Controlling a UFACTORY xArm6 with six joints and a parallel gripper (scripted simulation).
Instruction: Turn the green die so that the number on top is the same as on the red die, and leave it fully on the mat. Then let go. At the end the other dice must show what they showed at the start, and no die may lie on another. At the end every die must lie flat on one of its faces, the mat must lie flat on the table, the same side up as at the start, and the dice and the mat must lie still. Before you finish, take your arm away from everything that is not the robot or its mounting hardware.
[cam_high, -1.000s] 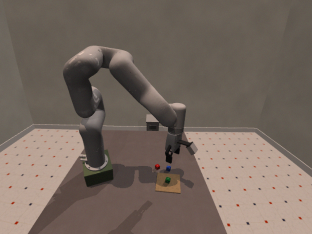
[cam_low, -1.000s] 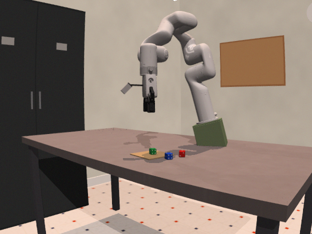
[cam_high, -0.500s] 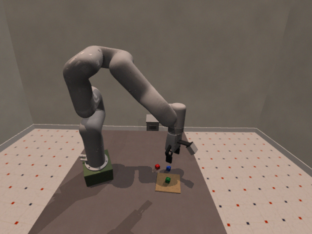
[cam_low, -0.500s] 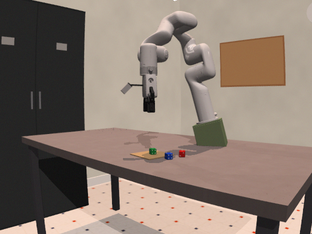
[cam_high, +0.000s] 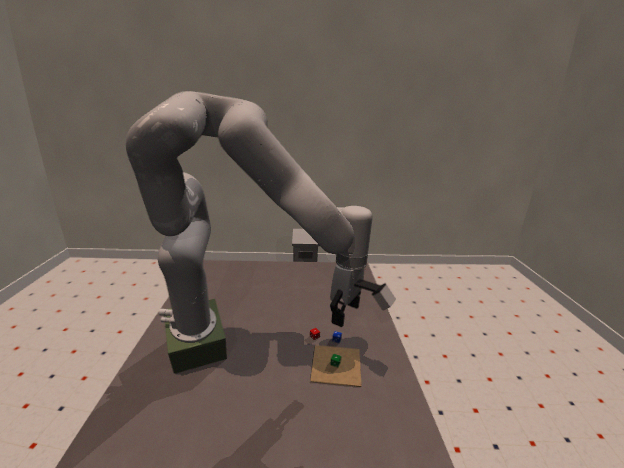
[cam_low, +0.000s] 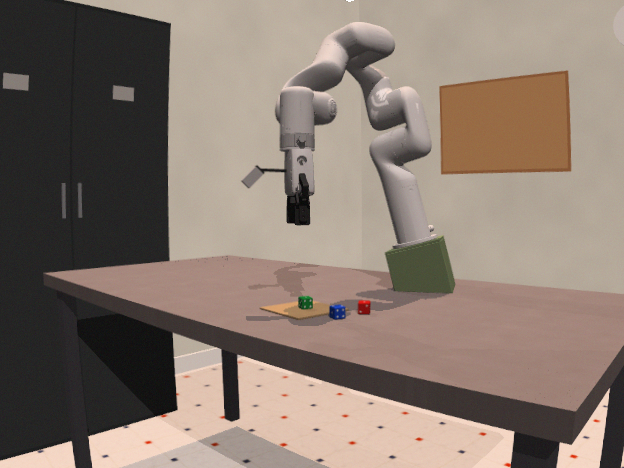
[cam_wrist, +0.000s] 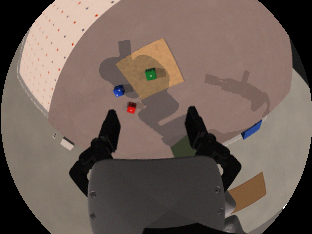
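Note:
The green die (cam_high: 335, 359) (cam_low: 304, 302) (cam_wrist: 151, 75) lies flat on the tan mat (cam_high: 347, 378) (cam_low: 276, 308) (cam_wrist: 167, 56), near its middle. The red die (cam_high: 315, 332) (cam_low: 363, 306) (cam_wrist: 131, 109) and the blue die (cam_high: 336, 337) (cam_low: 337, 311) (cam_wrist: 119, 91) lie on the table just off the mat, apart from each other. My gripper (cam_high: 338, 318) (cam_low: 298, 217) (cam_wrist: 152, 116) is open and empty. It hangs high above the table, well above the dice. The pips on top of the dice are too small to read.
The arm's green base block (cam_high: 196, 350) (cam_low: 420, 265) stands on the brown table (cam_high: 262, 418) (cam_low: 453, 342) beside the dice. A small grey box (cam_high: 304, 245) sits at the table's far edge. A black cabinet (cam_low: 75, 201) stands beyond the table.

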